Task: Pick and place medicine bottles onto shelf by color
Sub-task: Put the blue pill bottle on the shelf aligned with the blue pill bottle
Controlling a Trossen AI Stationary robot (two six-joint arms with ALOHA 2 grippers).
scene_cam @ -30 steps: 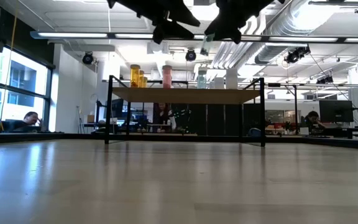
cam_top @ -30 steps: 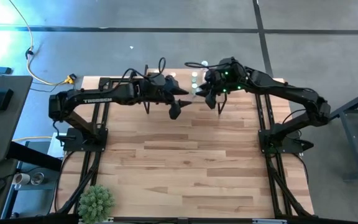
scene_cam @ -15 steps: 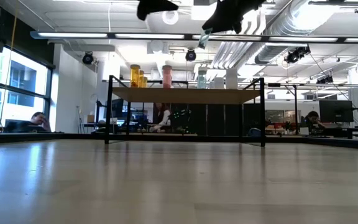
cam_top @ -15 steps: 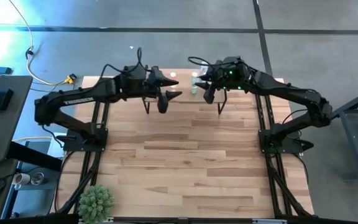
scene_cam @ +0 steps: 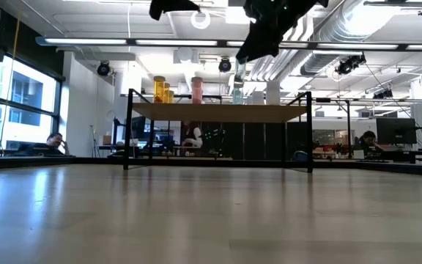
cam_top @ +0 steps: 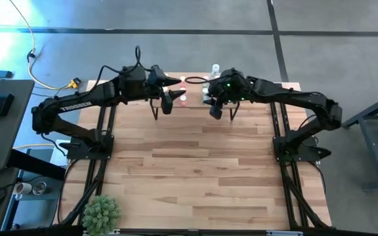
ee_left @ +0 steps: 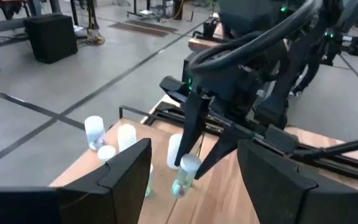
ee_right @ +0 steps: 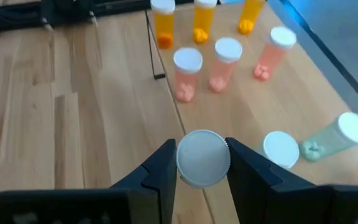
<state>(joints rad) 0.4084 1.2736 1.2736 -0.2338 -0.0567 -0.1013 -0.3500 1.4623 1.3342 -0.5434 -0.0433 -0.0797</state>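
The right pincer [ee_right: 202, 163], clamped on a white-capped bottle [ee_right: 203, 158], hovers over the shelf [ee_right: 241, 118] at the table's far edge, mid-placing; next, lower it beside its color group, while the left pincer [cam_top: 169, 99] waits apart nearby.

The word "TROSSEN" stands in white on the left arm [cam_top: 87, 100].

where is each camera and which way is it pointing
high: above the table, looking straight down; both arms show, left gripper and right gripper.
low: at tabletop height, facing the shelf; arms enter from above.
left wrist: looks past its open fingers at the right arm.
right wrist: looks down past its fingers at a gripped bottle.
Shared: both wrist views show that bottle.
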